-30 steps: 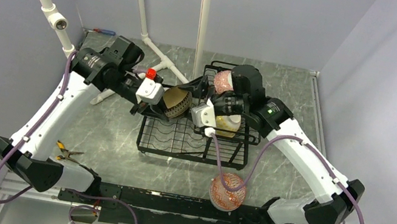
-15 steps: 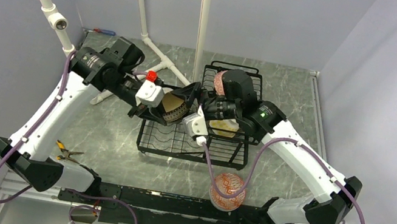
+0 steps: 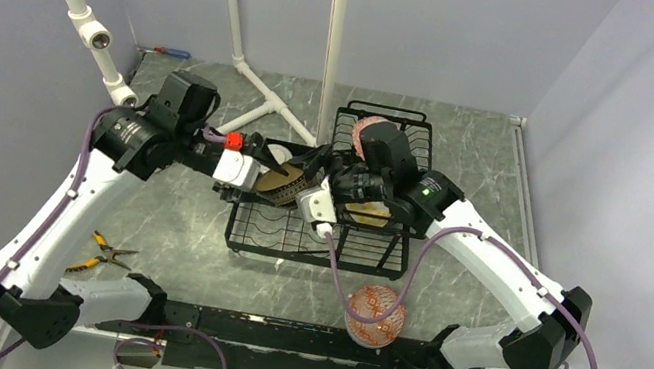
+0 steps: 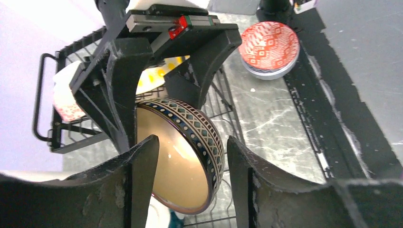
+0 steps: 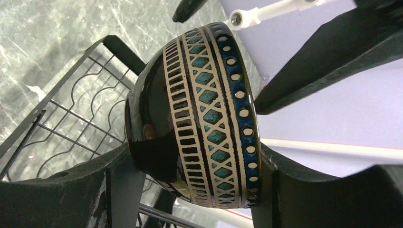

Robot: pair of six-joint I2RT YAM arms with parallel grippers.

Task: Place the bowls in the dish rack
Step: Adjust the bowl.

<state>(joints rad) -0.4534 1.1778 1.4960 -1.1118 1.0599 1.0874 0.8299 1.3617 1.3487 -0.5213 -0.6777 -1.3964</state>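
A dark bowl (image 3: 286, 182) with a teal and cream pattern and a tan inside hangs on its side over the left end of the black wire dish rack (image 3: 239, 230). My right gripper (image 3: 301, 180) is shut on this bowl (image 5: 204, 109), one finger on its foot and one on its rim. My left gripper (image 3: 265, 177) is open, its fingers either side of the bowl's rim (image 4: 183, 152) with gaps. A pink-patterned bowl (image 3: 368, 133) lies in the raised basket and a yellow-dotted bowl (image 3: 366, 214) in the rack under my right arm. A red-patterned bowl (image 3: 374, 315) sits on the table.
A white pipe frame (image 3: 256, 101) runs across the table behind the rack's left end. Pliers (image 3: 110, 253) lie near the left arm's base. A red-handled tool (image 3: 172, 52) lies at the back left wall.
My left gripper has opened off the dark bowl but is still at its rim. My right gripper has moved in and shut on the bowl.
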